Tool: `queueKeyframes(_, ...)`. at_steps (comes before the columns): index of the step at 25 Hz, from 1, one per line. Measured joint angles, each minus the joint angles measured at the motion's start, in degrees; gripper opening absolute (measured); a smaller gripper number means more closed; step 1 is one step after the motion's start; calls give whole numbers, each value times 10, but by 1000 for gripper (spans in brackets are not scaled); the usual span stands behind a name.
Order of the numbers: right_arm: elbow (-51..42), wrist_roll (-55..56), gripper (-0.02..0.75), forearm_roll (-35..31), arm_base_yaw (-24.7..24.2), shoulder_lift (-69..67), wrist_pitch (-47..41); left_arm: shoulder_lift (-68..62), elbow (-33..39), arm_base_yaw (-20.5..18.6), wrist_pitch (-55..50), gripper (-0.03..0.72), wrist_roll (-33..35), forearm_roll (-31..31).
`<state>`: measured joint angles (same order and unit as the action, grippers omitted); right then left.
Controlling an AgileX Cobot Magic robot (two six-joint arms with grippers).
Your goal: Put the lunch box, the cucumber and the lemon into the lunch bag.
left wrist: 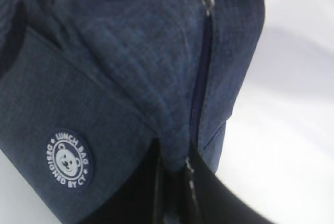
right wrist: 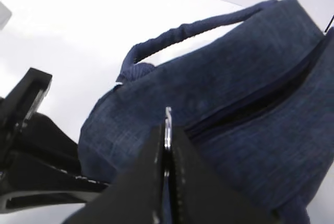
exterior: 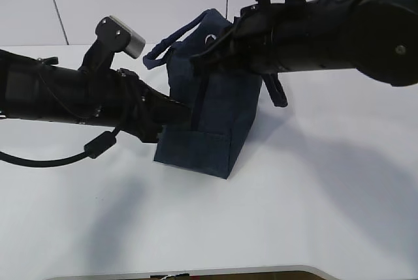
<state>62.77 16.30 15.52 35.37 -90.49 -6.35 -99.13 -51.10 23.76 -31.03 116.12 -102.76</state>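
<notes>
Nearest us in the exterior view, the bare white table [exterior: 274, 228] runs up to the navy lunch bag [exterior: 219, 107], which stands upright at the centre with its zipper line facing us.

At nine o'clock our left gripper [exterior: 185, 114] is clenched on the bag's fabric low beside the zipper [left wrist: 201, 85]; in the left wrist view the cloth bunches between its dark fingers [left wrist: 172, 192], just right of the round white logo [left wrist: 68, 158].

Farther back, at about twelve o'clock, our right gripper [right wrist: 167, 156] is clamped on a thin silver piece at the top end of the zipper, which we take for the ring pull [right wrist: 168, 125].

We judge the step is closing the bag. To do it well, we should keep the left pinch taut and draw the pull straight along the zipper track.

Lunch box, cucumber and lemon are out of view.
</notes>
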Motion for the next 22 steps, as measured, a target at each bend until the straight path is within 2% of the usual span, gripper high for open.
queueKeyframes(8,24,0,5,6,0,0,-24,0,0,0,0,-3,-25,8)
queueKeyframes(17,29,0,5,7,0,0,-31,24,0,0,7,-3,-65,85)
queueKeyframes(22,56,0,5,9,0,-7,-48,27,15,0,7,-4,-76,97)
